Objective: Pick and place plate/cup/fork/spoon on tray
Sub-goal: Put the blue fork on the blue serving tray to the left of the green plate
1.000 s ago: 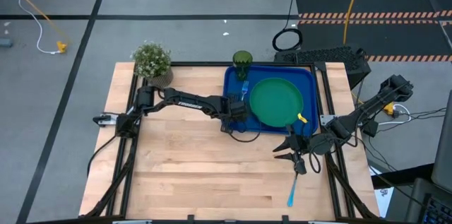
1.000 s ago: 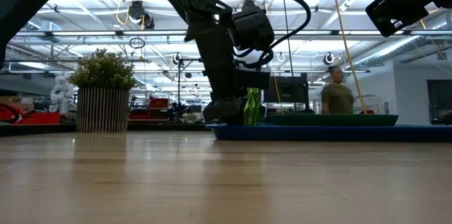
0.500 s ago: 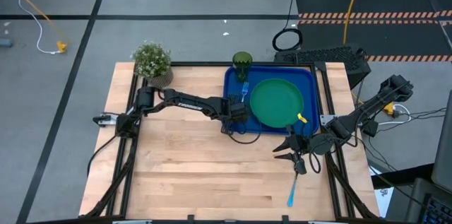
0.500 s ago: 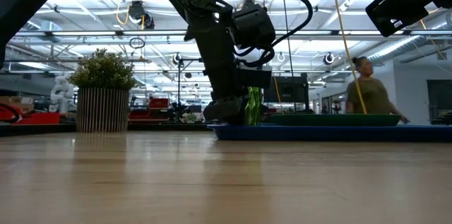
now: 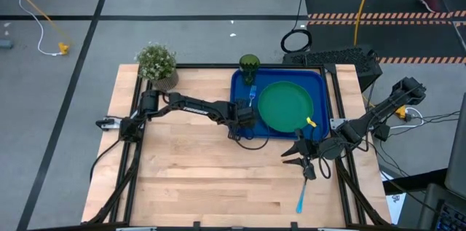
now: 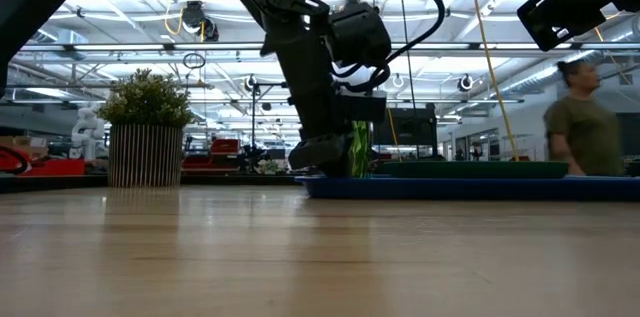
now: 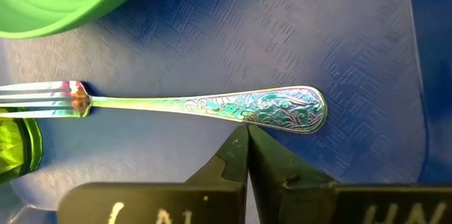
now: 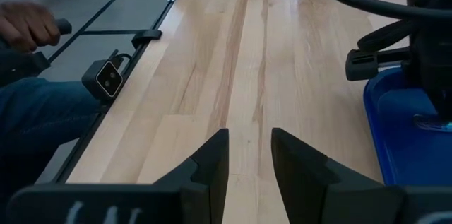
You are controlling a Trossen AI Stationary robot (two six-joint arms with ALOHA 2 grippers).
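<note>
The blue tray [image 5: 240, 89] lies at the table's far right. On it lie the green plate [image 5: 285, 105] and, left of the plate, the fork [image 5: 253, 94], flat on the tray floor [image 7: 339, 33]. The dark-green cup [image 5: 250, 63] stands at the tray's far left corner. My left gripper [image 7: 247, 136] is shut, low over the tray, its tips right beside the fork's handle. The spoon [image 5: 301, 195] lies on the wood near the front right. My right gripper [image 5: 306, 157] is open and empty [image 8: 248, 146] above the table, between the tray and the spoon. My left gripper's shut fingertips [image 7: 239, 143] stand at the long edge of the fork's handle [image 7: 247, 107], toward its free end, coming across the handle. I cannot tell whether they touch it. The fork lies flat on the tray.
A potted plant [image 5: 157, 63] stands at the table's far left corner. A small yellow thing [image 5: 312, 122] sits at the plate's near right rim. Bare wood [image 5: 196, 165] spreads over the table's left and near parts. A person [image 6: 580, 122] walks in the room behind.
My left gripper has moved slightly, my right has kept still, and the fork, plate and cup stay where they were. In the low view a person in the room behind has walked toward the picture's right.
</note>
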